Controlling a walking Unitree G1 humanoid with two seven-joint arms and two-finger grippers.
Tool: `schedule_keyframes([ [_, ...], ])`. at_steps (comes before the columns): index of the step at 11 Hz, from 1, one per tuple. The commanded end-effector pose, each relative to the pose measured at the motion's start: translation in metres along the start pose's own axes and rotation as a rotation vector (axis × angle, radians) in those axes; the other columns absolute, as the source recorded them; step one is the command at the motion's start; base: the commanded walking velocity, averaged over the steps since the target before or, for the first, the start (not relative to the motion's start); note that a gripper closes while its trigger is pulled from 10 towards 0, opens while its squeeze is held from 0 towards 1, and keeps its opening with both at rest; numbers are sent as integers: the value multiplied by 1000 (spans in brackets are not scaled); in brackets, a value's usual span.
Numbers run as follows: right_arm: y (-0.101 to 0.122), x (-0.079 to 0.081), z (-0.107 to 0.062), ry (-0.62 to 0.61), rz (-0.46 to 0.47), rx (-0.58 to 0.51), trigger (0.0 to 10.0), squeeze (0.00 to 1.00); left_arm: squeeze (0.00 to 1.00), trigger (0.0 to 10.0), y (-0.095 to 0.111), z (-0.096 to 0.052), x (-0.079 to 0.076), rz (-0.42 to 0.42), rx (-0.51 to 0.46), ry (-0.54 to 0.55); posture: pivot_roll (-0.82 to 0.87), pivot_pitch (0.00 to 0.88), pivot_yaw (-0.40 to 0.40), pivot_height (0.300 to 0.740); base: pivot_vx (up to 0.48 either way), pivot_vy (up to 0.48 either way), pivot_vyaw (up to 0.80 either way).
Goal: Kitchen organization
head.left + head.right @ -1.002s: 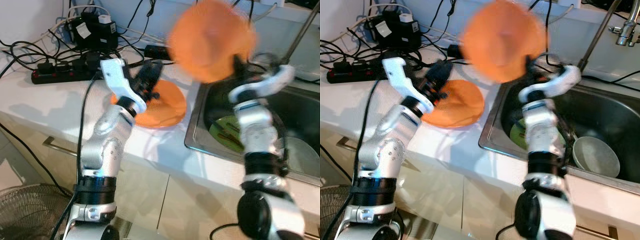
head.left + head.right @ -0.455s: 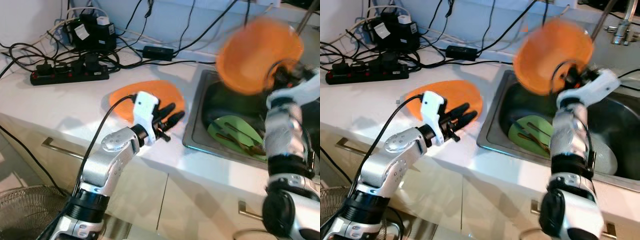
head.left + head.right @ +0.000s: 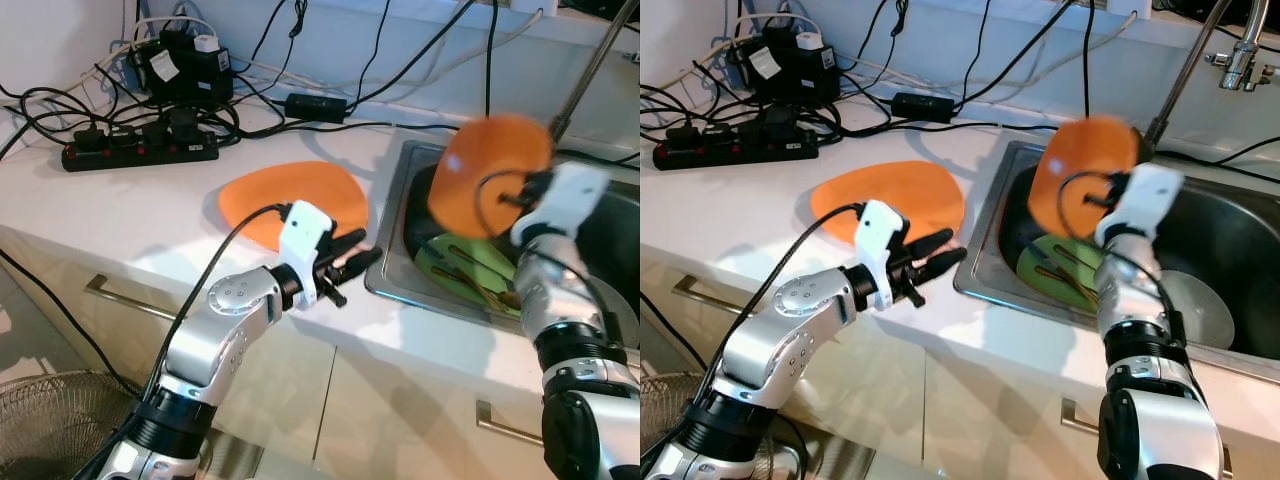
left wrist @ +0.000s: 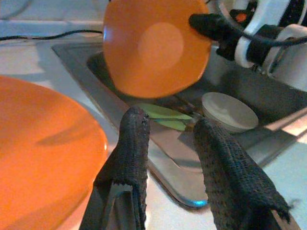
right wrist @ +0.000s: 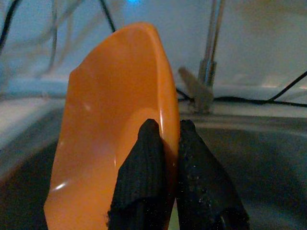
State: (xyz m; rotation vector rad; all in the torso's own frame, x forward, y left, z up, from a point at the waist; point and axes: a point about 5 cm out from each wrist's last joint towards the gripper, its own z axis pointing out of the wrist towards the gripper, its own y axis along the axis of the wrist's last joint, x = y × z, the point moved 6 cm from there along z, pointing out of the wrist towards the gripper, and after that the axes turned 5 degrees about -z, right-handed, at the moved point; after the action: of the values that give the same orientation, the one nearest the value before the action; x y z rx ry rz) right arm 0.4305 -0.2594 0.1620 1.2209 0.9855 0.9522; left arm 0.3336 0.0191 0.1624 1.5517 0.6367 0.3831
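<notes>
My right gripper (image 5: 165,148) is shut on the rim of an orange bowl (image 3: 485,175), holding it tilted on edge above the steel sink (image 3: 400,265). In the sink lie a green plate (image 3: 460,275) with sticks on it and a grey bowl (image 3: 1195,310). A second orange plate (image 3: 290,200) rests flat on the white counter left of the sink. My left gripper (image 3: 355,265) hovers open at the counter's front, between that plate and the sink rim, nothing between its fingers (image 4: 132,153).
A power strip (image 3: 140,145), adapters and tangled black cables crowd the back left of the counter. The tap (image 3: 1230,55) rises at the back right. A wire fan guard (image 3: 50,420) stands on the floor at lower left.
My right arm has swung the orange bowl from high over the counter across and down over the sink. My left arm drew back from the orange plate toward the counter's front edge.
</notes>
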Motion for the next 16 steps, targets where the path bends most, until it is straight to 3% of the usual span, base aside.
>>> schedule_keyframes([
  [1, -1, -5, 1, -11, -48, 7, 10000, 0, 0, 10000, -1, -1, -7, 21, 17, -30, 224, 4, -52, 740, 0, 0, 0],
  [8, -47, 28, -10, 113, -118, 189, 10000, 0, 0, 10000, -14, -3, -20, 64, 83, -111, 231, 9, -58, 740, 0, 0, 0],
  [14, -71, 48, -22, 188, -38, 285, 10000, 0, 0, 10000, -21, -4, -27, 70, 115, -157, 233, 10, -59, 740, 0, 0, 0],
  [15, -71, 50, -23, 199, -32, 285, 10000, 953, 0, 10000, -21, -4, -29, 70, 117, -164, 232, 10, -59, 740, 0, 0, 0],
  [16, -70, 52, -23, 204, -31, 285, 10000, 1000, 0, 10000, -22, -4, -30, 70, 119, -169, 232, 10, -59, 740, 0, 0, 0],
])
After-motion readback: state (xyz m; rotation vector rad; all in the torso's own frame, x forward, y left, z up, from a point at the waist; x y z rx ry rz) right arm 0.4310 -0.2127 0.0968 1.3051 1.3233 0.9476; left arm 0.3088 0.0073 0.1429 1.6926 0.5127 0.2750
